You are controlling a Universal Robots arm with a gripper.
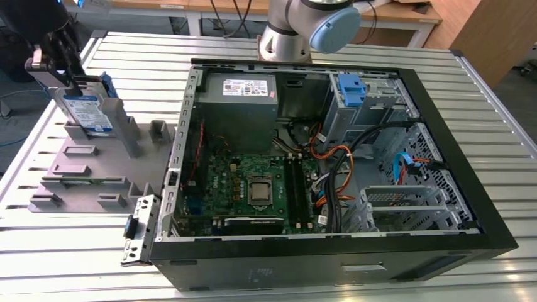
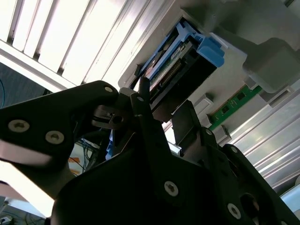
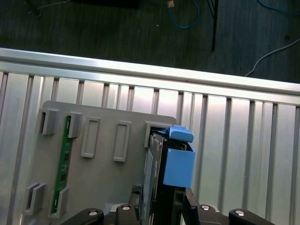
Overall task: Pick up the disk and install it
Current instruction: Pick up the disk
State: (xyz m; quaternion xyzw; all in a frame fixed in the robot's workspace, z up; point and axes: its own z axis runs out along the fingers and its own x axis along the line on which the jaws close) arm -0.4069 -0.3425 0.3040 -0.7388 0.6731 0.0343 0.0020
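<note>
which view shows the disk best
The exterior view: the disk stands upright in the grey holder, label facing the camera. The first wrist view shows its narrow edge and blue frame; the second wrist view, its connector end.

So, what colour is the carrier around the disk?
Blue; the carrier shows best in the first wrist view.

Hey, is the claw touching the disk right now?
Touching. In the first wrist view the claw grips the disk on both flat sides, with no gap showing.
</note>
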